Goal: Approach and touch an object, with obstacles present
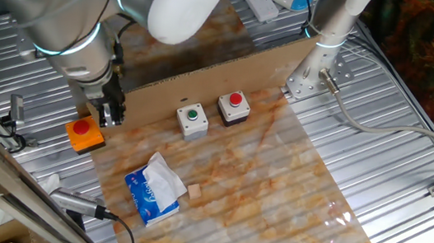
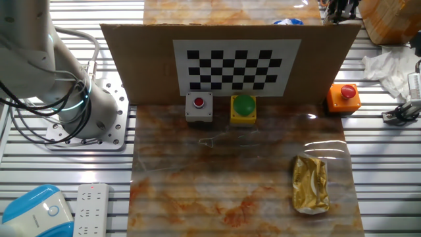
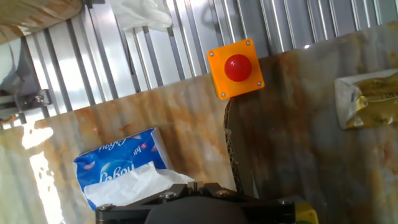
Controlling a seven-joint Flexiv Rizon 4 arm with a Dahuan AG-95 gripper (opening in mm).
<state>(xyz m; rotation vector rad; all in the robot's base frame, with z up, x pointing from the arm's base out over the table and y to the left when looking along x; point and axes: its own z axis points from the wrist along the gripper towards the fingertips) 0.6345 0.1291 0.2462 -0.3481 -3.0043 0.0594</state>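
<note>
Gripper [image 1: 110,113]: fingers hang straight down from the arm's wrist; the jaws are closed. Nothing seen held.

Orange button box [image 1: 84,134]: red cap, resting at the mat's left edge, just below and near-left of the fingertips. In the hand view it [image 3: 235,68] lies ahead along the finger line, slightly right of centre. Judged the thing to touch.

Cardboard strip [image 1: 232,69]: upright wall, long axis left to right across the mat; its left end passes close behind the gripper, the orange box just off that end.

Tissue pack [image 1: 155,189]: near side, apart from the fingers.
</note>
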